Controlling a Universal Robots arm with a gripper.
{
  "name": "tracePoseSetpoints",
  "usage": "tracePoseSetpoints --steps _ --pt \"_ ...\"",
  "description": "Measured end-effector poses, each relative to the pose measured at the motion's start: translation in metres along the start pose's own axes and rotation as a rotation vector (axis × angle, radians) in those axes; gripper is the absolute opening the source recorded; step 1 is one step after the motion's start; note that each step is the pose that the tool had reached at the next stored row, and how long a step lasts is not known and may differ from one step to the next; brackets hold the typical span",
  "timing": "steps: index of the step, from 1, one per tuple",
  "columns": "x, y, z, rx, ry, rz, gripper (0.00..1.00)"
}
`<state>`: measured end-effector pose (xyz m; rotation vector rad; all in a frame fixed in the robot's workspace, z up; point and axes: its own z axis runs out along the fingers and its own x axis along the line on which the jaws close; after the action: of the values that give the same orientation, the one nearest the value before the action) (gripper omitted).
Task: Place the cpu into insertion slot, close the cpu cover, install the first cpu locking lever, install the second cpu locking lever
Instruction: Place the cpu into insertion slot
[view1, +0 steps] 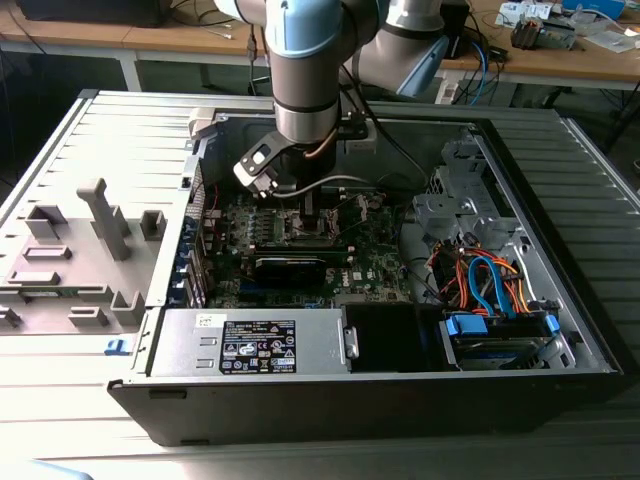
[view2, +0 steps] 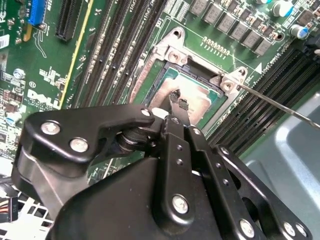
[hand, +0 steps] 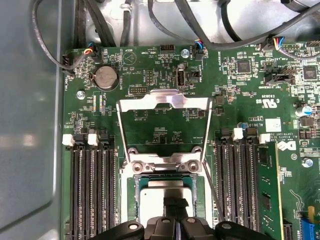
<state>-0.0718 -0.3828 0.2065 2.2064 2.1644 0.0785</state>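
Pinching shut on nothing, the hand (view2: 177, 102) points down at the cpu (hand: 160, 192), contact unclear; it's near the exterior view's centre. The cpu lies flat in the insertion slot (hand: 137, 200), and the cpu cover (hand: 150, 102) stands open. It's probably light, stiff and fragile, so grip opposite edges.

cpu (hand: 150, 202) (view2: 201, 97) partly hidden behind the pincer (hand: 175, 204) (view2: 175, 101) in both wrist views, we could not trace its nearer edge

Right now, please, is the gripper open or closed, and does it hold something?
Gripper: closed, holding nothing, tips over the cpu in the insertion slot.
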Motion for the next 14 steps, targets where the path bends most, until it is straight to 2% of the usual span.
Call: tracePoseSetpoints --steps 7,8,10,12,14 --pt "0.0000 -0.0001 0.0025 0.0013 0.0000 0.000 0.11" --pt "0.0004 0.0004 -0.0012 -0.0002 0.0029 0.000 0.11" --pt "0.0001 0.0011 -0.0138 0.0009 0.0003 0.000 0.11" --pt "0.0001 0.0017 -0.0220 0.0010 0.0000 0.000 0.11" --pt "0.0001 0.0026 -0.0334 0.0011 -0.0001 0.000 0.11"
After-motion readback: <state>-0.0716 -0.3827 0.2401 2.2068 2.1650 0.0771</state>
